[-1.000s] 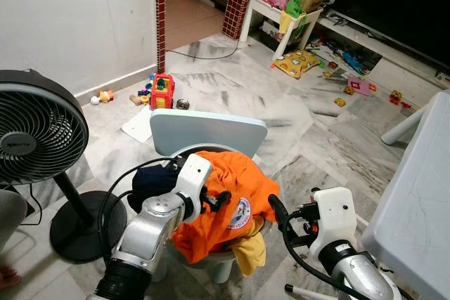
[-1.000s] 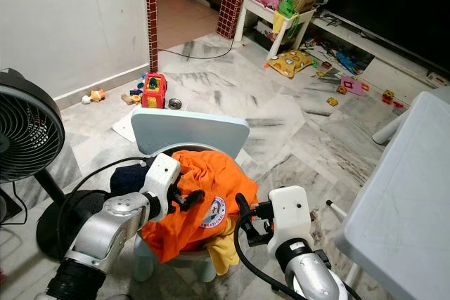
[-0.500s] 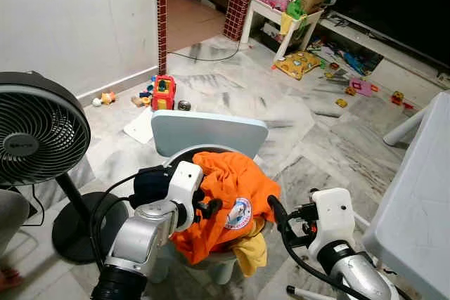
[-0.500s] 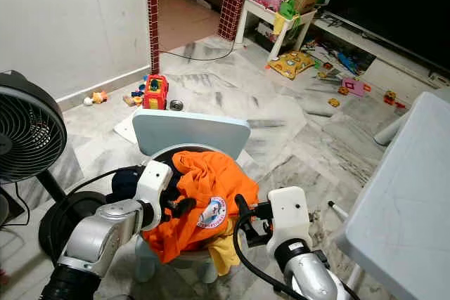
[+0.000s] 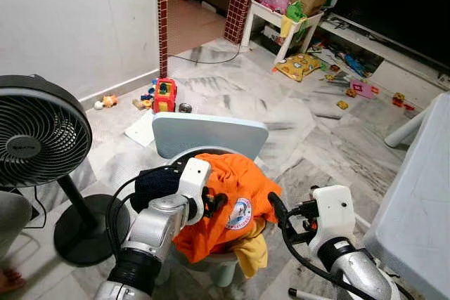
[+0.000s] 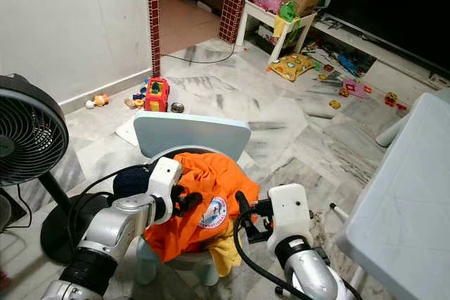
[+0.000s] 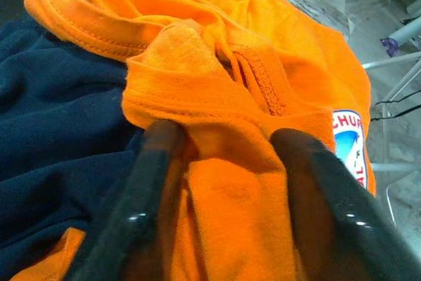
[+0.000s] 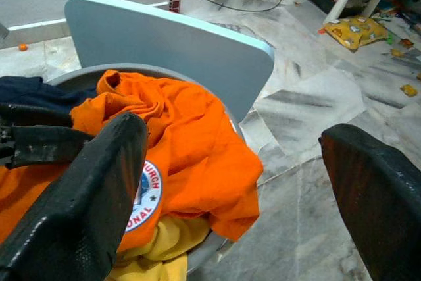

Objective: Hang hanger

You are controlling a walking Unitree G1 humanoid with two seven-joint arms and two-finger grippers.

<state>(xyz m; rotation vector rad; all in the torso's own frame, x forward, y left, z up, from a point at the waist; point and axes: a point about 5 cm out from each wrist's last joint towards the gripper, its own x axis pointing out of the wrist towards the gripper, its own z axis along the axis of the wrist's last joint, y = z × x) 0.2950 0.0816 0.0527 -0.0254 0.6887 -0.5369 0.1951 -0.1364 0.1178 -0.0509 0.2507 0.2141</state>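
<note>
- No hanger can be made out; the clothes in the round grey tub on the small chair [image 5: 211, 133] cover most of it, so only the pale blue backrest and a strip of grey rim show
- The left gripper [image 7: 220, 182] presses down into the orange shirt [image 5: 239, 194] at the left side of the tub, its two black fingers [image 7: 141, 195] parted with a fold of orange cloth bunched between them; whether they actually pinch it cannot be told
- A dark navy garment [image 7: 52, 129] lies under the shirt at the tub's left edge, and a yellow cloth [image 5: 251, 251] hangs over the front edge, its shape mostly hidden
- The right gripper [image 8: 237, 189] hovers just off the tub's right side, released, fingers spread wide with nothing in them
- The floor is grey-veined marble; a standing fan [image 5: 39, 138] is at the left, a white table [image 5: 422, 194] is cut off at the right, and toys [image 5: 163, 93] litter the floor near a brick-edged doorway
</note>
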